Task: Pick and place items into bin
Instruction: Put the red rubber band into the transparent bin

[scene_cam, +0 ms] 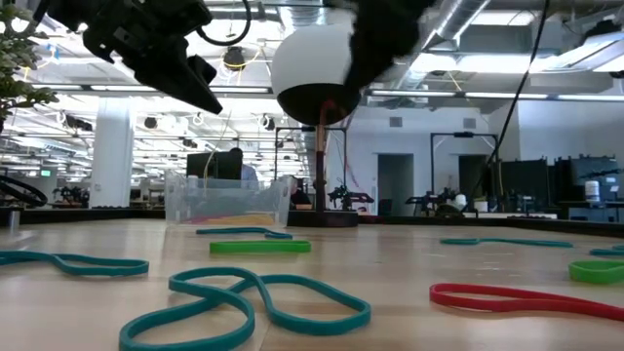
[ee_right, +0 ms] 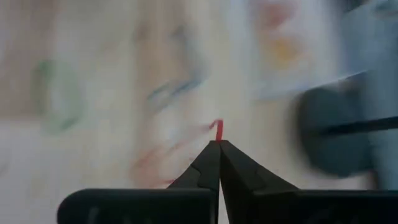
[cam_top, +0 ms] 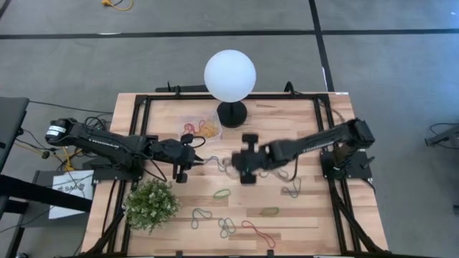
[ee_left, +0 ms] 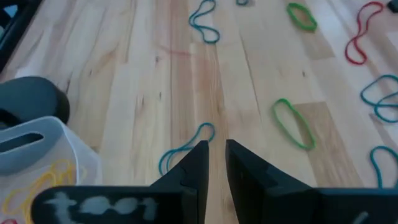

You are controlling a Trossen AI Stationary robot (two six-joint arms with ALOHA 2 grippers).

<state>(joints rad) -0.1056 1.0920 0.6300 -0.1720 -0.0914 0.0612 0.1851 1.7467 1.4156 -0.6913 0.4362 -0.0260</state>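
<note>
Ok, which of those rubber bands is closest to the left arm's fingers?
The thin teal rubber-band loop lying on the wooden table just beyond the left arm's fingers. The bright green oval band lies farther off.

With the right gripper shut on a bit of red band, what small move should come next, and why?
Probably carry it toward the clear plastic tub and open there. The right gripper is shut with a thin red rubber band pinched at its tips, above the wooden table, short of the tub. The left gripper waits nearby.
</note>
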